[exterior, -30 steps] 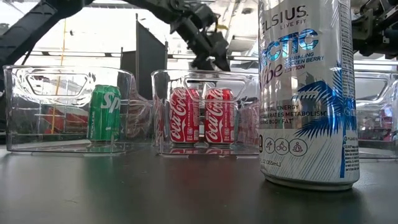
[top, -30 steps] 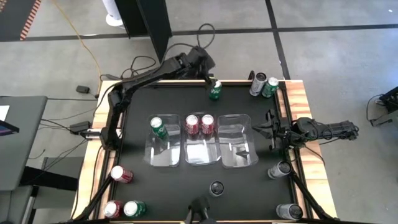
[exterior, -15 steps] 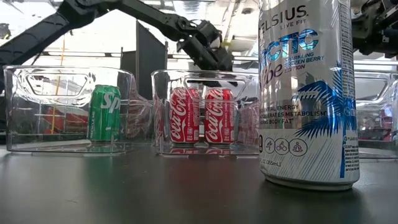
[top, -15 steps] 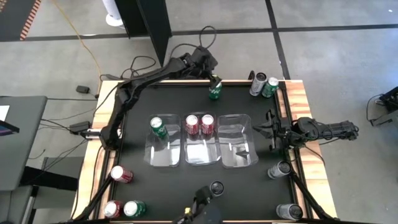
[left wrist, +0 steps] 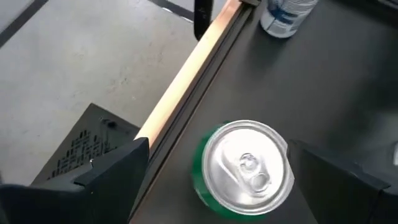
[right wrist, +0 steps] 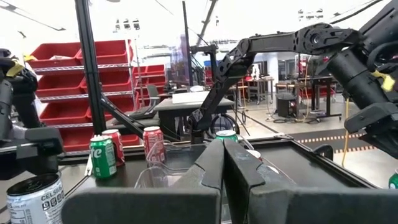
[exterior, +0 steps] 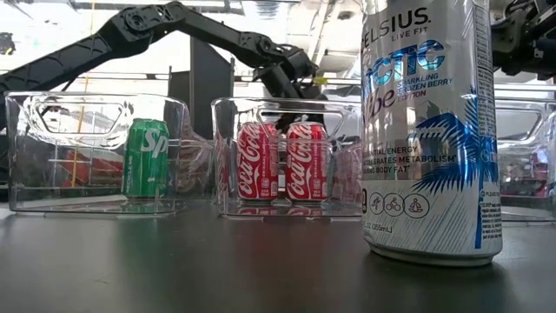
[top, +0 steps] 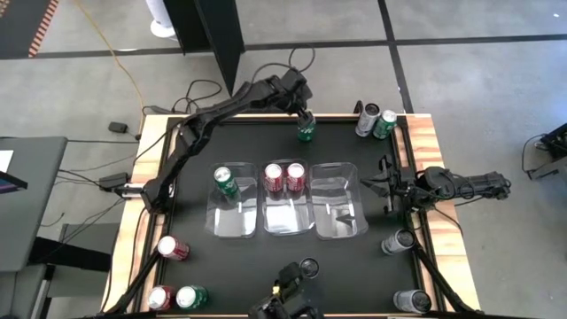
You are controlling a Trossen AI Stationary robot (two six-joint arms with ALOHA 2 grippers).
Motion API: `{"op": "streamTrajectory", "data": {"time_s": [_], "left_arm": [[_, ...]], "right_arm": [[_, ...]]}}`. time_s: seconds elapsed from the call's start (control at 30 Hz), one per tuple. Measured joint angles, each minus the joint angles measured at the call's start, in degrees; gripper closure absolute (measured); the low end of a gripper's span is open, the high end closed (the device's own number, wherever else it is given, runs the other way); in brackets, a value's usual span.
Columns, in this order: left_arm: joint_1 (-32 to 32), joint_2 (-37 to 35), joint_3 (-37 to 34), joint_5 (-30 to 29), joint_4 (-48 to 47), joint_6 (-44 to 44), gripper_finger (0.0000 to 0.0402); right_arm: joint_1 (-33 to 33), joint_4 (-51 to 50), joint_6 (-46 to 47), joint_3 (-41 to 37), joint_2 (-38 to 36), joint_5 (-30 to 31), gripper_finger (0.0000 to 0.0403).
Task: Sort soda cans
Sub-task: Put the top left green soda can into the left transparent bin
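While the left arm stretches right across to the far edge of the worktop (top: pixel 186 177), let's run along from the left side: a red can (top: pixel 174 248) stands upright near the left rim, and down in the near left corner another red can (top: pixel 160 297) and a green can (top: pixel 191 297) sit just beside each other. Next come three clear trays in a row at the centre: the left tray (top: pixel 235 229) has one green can (top: pixel 226 182) standing at its far end, the middle tray (top: pixel 286 223) has two red cans (top: pixel 284 177) touching side by side at its far end, and the right tray (top: pixel 340 217) shows no can that I can make out. Up at the far edge, the left gripper (left wrist: pixel 214 171) hangs over an upright green can (left wrist: pixel 245 170), fingers spread wide on either side of it and not touching it; the can stands just inside the wooden rim. Near the front edge a tall silver-grey can (exterior: pixel 427 130) stands upright. Further right, in the far right corner, a silver-grey can (top: pixel 367 119) and a green can (top: pixel 385 123) lean close together. The right gripper (top: pixel 383 184) waits at the right edge of the worktop beside the right tray, its fingers pressed together on nothing. Below it, another silver-grey can (top: pixel 398 241) rests by the right rim, and one more silver-grey can (top: pixel 411 301) sits in the near right corner.
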Motion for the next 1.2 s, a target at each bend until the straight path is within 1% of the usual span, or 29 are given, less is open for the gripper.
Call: {"op": "streamTrajectory", "data": {"time_s": [0.37, 0.47, 1.03, 1.2], "left_arm": [[-0.33, -0.09, 0.15, 1.46, 0.10, 0.13, 0.0024], [-0.30, -0.09, 0.15, 2.74, 0.10, -0.33, 0.0024], [-0.35, -0.09, 0.09, 2.71, -0.78, -1.20, 0.0024], [-0.70, 1.20, -0.11, 2.39, -0.94, -1.62, 0.0024]], "right_arm": [[-0.04, 0.00, 0.04, 0.00, 0.00, 0.00, 0.0374], [-0.04, 0.00, 0.04, 0.00, 0.00, 0.00, 0.0374], [-0.04, 0.07, 0.06, 0.00, 0.00, 0.00, 0.0374], [-0.04, 0.44, 0.08, 0.00, 0.00, 0.00, 0.0374]]}}
